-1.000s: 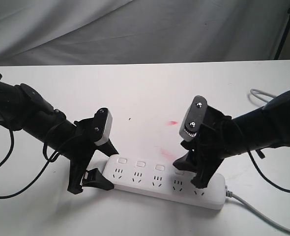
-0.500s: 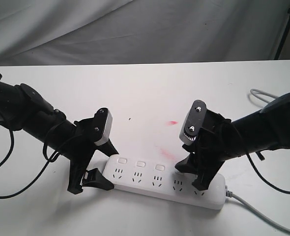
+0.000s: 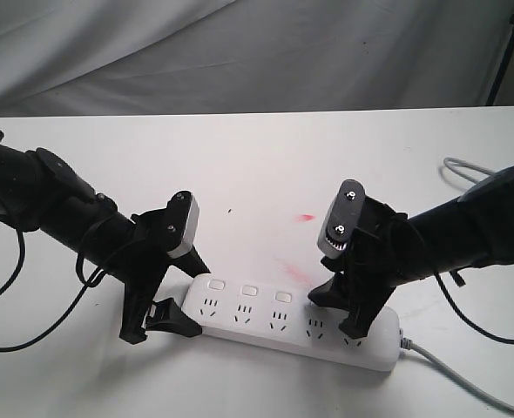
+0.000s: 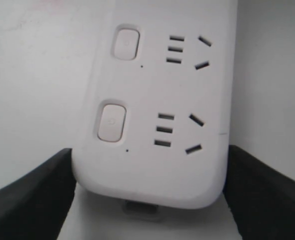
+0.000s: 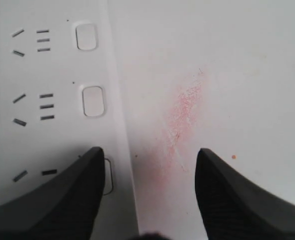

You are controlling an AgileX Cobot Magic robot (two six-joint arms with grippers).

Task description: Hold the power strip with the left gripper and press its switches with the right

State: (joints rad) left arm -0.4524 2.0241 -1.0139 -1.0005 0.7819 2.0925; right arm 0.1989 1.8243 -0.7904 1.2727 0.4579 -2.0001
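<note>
The power strip (image 3: pixel 266 326) lay flat on the white table (image 3: pixel 266 165), across the lower middle of the exterior view, with its grey cord (image 3: pixel 466 374) running off toward the lower right corner. The left gripper (image 3: pixel 177 296) sat at the strip's left end. In the left wrist view its two black jaws stood one on each side of the rounded end and met both long edges, so it appeared to be clamped across the strip's width. By that reading, the holding part of the task was in place.

The right gripper (image 3: pixel 335 313) was down over the right part of the strip with its jaws spread and nothing between them. In the right wrist view one fingertip (image 5: pixel 72 190) lay on the strip and covered part of a switch, while the other hung over bare table next to a pink smear (image 5: pixel 182 115). Whether that tip was pushing the button down or only resting on it could not be told.

Of the five switches (image 3: pixel 249 289), three showed in a row on the left half in the exterior view, clear of both arms. The other two were hidden under the right gripper. No switch showed a lamp or any sunken look, so which had been pressed could not be read. Pressing seemed to be under way near the cord end, and the three exposed buttons probably remained.
</note>
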